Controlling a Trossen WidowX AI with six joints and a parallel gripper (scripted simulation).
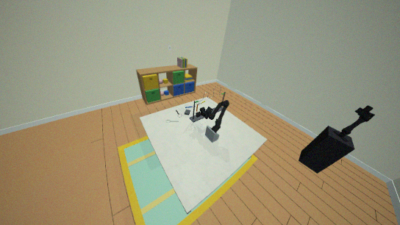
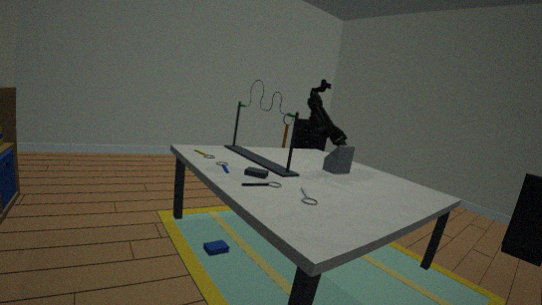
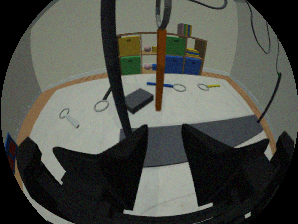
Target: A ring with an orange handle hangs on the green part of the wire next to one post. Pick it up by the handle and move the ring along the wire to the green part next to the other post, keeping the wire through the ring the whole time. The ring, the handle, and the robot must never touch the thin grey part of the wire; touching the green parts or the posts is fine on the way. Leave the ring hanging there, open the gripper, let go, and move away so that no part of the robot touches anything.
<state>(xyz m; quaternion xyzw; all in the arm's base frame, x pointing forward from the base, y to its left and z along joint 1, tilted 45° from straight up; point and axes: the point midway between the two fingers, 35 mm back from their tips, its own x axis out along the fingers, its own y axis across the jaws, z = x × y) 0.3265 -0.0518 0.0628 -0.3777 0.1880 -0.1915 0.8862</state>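
My gripper [image 3: 165, 128] [image 2: 300, 136] [image 1: 203, 112] is open and empty. It sits a little way back from the handle, which hangs clear beyond the fingertips. The thin grey wire [image 2: 264, 100] waves up and across to the far post [image 2: 235, 125].
Several spare rings with handles [image 2: 309, 200] [image 2: 222, 165] and a dark block [image 2: 256, 172] [image 3: 137, 100] lie on the white table [image 2: 349, 214]. The arm's grey base [image 2: 339, 159] stands by the near post. A shelf [image 1: 167, 84] is at the wall. A black box [image 1: 327, 147] stands at the right.
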